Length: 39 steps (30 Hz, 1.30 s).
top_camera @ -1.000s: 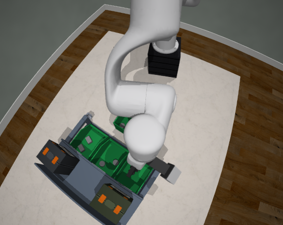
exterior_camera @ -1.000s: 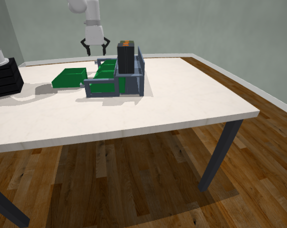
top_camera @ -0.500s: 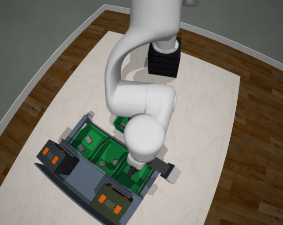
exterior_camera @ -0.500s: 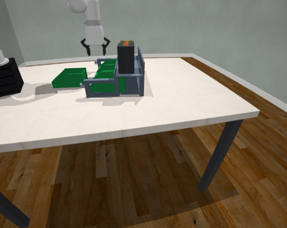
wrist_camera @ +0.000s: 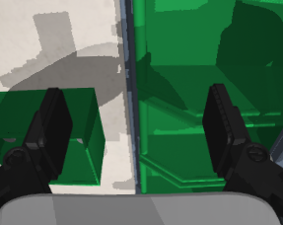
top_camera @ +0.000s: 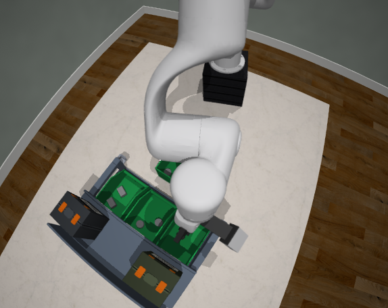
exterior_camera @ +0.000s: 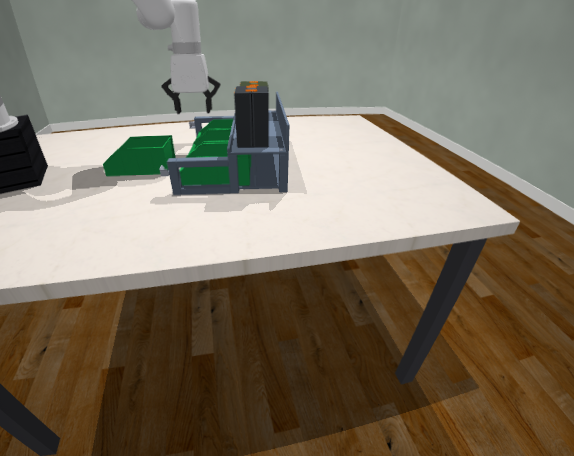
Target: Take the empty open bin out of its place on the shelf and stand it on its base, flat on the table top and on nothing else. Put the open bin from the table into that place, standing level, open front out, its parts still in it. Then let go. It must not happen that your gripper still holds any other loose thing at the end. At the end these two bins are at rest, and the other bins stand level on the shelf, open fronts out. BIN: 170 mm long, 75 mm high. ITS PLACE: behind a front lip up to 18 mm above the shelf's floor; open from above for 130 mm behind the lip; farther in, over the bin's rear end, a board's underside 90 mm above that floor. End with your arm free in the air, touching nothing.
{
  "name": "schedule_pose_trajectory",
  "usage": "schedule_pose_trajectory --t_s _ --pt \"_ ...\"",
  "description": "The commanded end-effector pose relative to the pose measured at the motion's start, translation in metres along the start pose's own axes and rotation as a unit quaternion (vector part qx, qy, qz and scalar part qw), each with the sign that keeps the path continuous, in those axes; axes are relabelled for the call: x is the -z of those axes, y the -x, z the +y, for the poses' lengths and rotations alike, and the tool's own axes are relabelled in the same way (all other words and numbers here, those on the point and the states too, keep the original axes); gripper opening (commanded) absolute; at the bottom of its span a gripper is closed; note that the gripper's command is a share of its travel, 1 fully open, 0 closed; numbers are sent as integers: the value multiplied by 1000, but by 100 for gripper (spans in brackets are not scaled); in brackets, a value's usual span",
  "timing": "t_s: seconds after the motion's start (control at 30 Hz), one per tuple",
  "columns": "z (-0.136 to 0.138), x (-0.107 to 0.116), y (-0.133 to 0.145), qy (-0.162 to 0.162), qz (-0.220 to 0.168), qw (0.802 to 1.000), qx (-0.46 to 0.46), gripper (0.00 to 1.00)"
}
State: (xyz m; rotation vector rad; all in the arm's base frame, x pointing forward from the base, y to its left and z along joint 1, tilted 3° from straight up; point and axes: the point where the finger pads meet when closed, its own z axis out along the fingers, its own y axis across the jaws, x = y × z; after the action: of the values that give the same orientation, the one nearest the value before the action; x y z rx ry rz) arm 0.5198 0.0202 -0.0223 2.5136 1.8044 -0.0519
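Note:
The grey shelf holds three green open bins in a row. The empty bin sits at the shelf's right end in the top view. My gripper is open and empty. It hangs above this bin's open front and the shelf's front lip, touching nothing. The green bin on the table stands just in front of the shelf with a grey part in it; the arm hides most of it in the top view.
The left bin holds two grey cubes and the middle bin two round parts. A black toolbox and an olive one stand on the shelf's top board. The black robot base is behind.

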Motion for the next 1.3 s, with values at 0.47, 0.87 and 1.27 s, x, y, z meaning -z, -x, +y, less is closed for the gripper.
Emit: schedule_pose_trajectory --t_s 0.47,0.87,1.27 --pt "2 -27 -1 2 1 1000 0 95" --pt "2 -47 -1 2 1 1000 0 95" --pt "2 -59 -1 2 1 1000 0 95"
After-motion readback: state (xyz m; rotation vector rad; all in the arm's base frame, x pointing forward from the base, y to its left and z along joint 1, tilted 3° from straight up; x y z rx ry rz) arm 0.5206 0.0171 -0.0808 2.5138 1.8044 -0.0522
